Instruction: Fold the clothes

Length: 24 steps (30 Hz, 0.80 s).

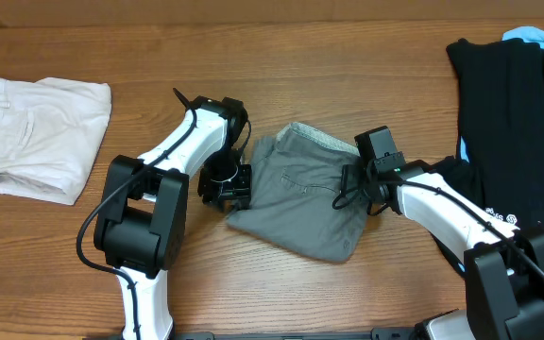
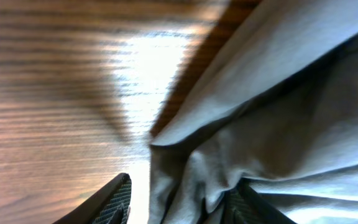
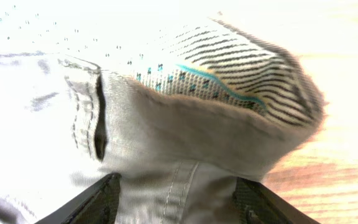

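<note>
The grey shorts [image 1: 300,194] lie crumpled in the middle of the wooden table, with the pale speckled waistband lining [image 3: 185,78] turned up at the far right end. My left gripper [image 1: 227,184] is low at the shorts' left edge. Its fingers [image 2: 179,205] are spread wide, with a fold of the grey cloth [image 2: 291,124] between them. My right gripper [image 1: 357,184] is at the right edge. Its fingers [image 3: 176,199] are also spread wide, around the seamed waistband [image 3: 185,137]. Neither is clamped.
Folded cream-white shorts [image 1: 36,137] lie at the far left. Black garments [image 1: 508,113] are piled at the right edge, with a light blue piece [image 1: 536,36] behind them. Bare wood table [image 1: 348,76] surrounds the shorts.
</note>
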Each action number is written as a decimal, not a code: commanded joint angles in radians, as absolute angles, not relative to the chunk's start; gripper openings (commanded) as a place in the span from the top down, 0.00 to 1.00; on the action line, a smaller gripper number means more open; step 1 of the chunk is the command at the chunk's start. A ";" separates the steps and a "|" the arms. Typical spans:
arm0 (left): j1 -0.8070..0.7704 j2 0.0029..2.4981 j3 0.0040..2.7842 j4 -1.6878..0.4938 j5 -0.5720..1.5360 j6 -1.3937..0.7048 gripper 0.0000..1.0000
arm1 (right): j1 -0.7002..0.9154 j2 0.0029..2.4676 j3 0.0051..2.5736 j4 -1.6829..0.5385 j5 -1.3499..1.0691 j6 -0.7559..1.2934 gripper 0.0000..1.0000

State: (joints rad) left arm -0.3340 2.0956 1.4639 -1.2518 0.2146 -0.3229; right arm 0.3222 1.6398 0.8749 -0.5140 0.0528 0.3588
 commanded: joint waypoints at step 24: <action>-0.311 2.127 1.507 -0.767 0.512 -0.153 0.00 | 0.319 1.644 0.920 -0.582 0.076 0.333 0.21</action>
State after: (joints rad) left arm -0.3107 2.0583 1.5078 -0.7918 0.4400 -0.1978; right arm 0.3214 1.6413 0.8970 -0.5789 0.0822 0.3363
